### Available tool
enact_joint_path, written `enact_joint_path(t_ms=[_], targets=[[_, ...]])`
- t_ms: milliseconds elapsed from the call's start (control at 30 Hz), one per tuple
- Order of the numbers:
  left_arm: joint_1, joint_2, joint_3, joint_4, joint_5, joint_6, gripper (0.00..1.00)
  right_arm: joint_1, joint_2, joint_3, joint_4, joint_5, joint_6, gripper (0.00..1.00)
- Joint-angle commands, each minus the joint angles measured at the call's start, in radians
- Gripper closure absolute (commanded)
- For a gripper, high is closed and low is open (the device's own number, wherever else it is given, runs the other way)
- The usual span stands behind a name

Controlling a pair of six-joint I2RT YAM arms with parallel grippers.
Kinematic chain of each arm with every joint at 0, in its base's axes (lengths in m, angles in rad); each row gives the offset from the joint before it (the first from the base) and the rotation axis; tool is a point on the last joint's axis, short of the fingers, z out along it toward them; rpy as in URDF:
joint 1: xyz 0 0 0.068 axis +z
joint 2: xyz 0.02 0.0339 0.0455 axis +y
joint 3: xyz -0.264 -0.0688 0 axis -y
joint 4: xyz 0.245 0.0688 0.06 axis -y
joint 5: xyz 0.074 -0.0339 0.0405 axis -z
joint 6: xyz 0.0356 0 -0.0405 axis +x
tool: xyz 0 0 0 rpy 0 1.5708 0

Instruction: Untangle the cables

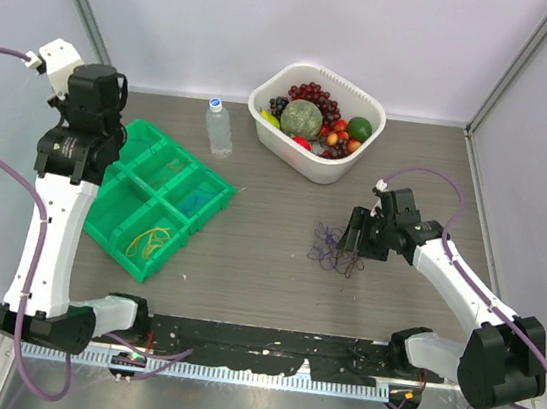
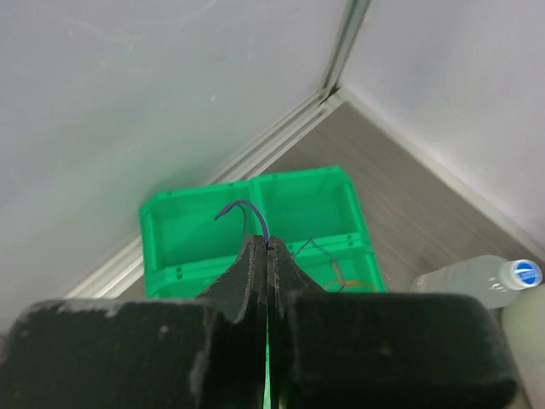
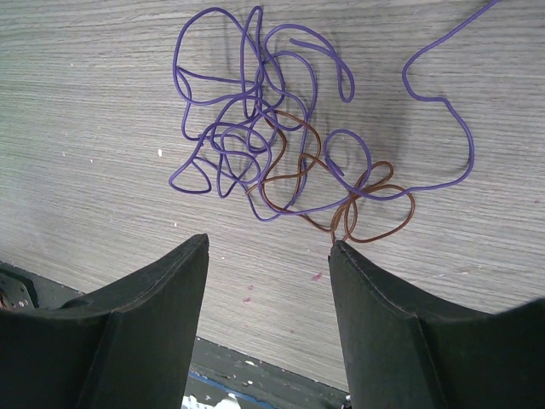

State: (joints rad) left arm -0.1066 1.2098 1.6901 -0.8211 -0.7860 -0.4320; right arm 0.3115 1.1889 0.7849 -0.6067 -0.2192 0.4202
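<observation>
Right end effector (image 3: 268,245) is part open, low over the surface (image 1: 256,263). Purple-and-brown cable tangle (image 3: 272,145) sits right at its fingertips; I can't tell contact. Open surface from the tangle to the green tray (image 1: 147,130), white basket (image 1: 308,169) behind, near edge close. Left end effector (image 2: 266,247) is pinched on a thin blue cable (image 2: 247,203) above the tray. Yellow cable (image 1: 151,241) lies in a tray compartment.
</observation>
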Motion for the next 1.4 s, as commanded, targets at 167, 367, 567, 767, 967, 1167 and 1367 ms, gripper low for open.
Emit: enact_joint_path(t_ms=[167,367,567,767,967,1167,1367], targets=[[0.140,-0.059,-0.220,-0.101,-0.068,-0.313,1.00,0.001,-0.028,-0.001,0.022,0.004,-0.011,0.36],[0.169,-0.029,-0.245,-0.136,-0.070,-0.381,1.00,0.000,-0.018,-0.004,0.028,-0.002,-0.011,0.36],[0.197,-0.061,-0.342,-0.109,0.006,-0.419,1.00,0.003,-0.028,-0.006,0.030,-0.002,-0.011,0.36],[0.202,-0.006,-0.406,-0.012,0.224,-0.389,1.00,0.001,-0.017,-0.006,0.032,-0.009,-0.012,0.36],[0.223,0.062,-0.467,0.002,0.381,-0.399,1.00,0.001,-0.031,-0.007,0.033,-0.003,-0.011,0.36],[0.274,0.086,-0.521,0.042,0.418,-0.419,1.00,0.001,-0.034,-0.009,0.033,0.000,-0.011,0.36],[0.286,0.077,-0.399,-0.001,0.397,-0.383,1.00,0.001,-0.029,-0.007,0.035,-0.005,-0.009,0.36]])
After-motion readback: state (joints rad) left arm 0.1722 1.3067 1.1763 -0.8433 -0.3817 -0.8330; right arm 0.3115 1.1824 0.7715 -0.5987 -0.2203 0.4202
